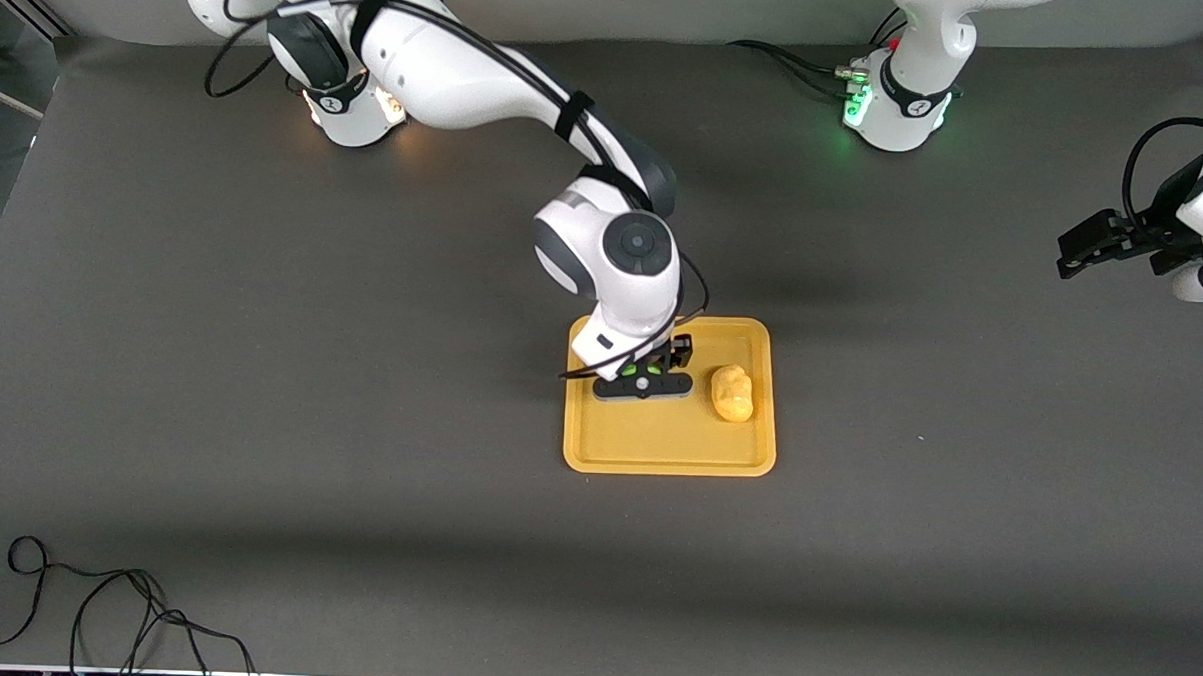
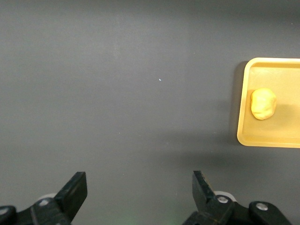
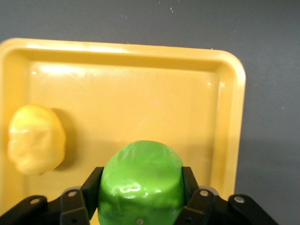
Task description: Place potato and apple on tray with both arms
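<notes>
One of the two items is already down: the potato [image 1: 732, 393] lies inside the tray [image 1: 667, 462], on the part of it toward the left arm's end of the desk [image 1: 259, 416], free of any gripper. The apple [image 3: 142, 183] is not yet released. It sits pinched between the fingers [image 3: 190, 180] of the right gripper [image 1: 644, 377], which is over the tray, on the part toward the right arm's end, beside the potato and apart from it. From the right wrist view the apple is above bare tray floor with the rim clear around it; whether it already touches the floor cannot be told. The left gripper [image 2: 139, 194] is well away from the tray, above bare desk toward the left arm's end, its fingers spread wide and holding nothing; that arm waits. Judgement: potato half complete, apple half nearly so. Remaining, as far as can be judged: lower the apple, spread the right fingers, and lift the arm off the tray. Risk to note: a round apple may roll toward the potato on release.
</notes>
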### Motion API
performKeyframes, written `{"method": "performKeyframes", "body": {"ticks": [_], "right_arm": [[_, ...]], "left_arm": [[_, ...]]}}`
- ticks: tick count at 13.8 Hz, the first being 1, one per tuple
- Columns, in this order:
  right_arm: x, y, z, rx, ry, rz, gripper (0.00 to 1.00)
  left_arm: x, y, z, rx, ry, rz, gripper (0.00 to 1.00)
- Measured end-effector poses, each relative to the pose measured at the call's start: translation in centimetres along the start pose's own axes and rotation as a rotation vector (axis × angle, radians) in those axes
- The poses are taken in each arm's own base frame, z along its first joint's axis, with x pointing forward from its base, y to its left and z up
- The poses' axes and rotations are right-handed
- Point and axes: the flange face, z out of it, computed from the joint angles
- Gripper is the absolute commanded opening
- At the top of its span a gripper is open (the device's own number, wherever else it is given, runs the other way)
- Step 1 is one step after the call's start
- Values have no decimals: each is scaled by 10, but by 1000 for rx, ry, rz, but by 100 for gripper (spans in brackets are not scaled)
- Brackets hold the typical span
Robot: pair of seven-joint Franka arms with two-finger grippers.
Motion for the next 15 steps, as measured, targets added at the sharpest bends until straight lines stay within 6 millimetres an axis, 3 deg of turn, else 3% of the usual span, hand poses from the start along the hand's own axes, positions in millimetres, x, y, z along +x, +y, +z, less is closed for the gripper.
{"method": "performKeyframes", "body": {"ticks": [4, 13, 15], "right_arm": [[-10, -6, 41, -14, -13, -16, 40], [-10, -12, 63, 23, 26, -21, 41], [-8, -11, 62, 25, 29, -19, 100]], "left_arm": [[0, 1, 0, 0, 0, 2, 100], [0, 1, 0, 0, -2, 2, 100], [0, 1, 0, 0, -2, 2, 100]]}}
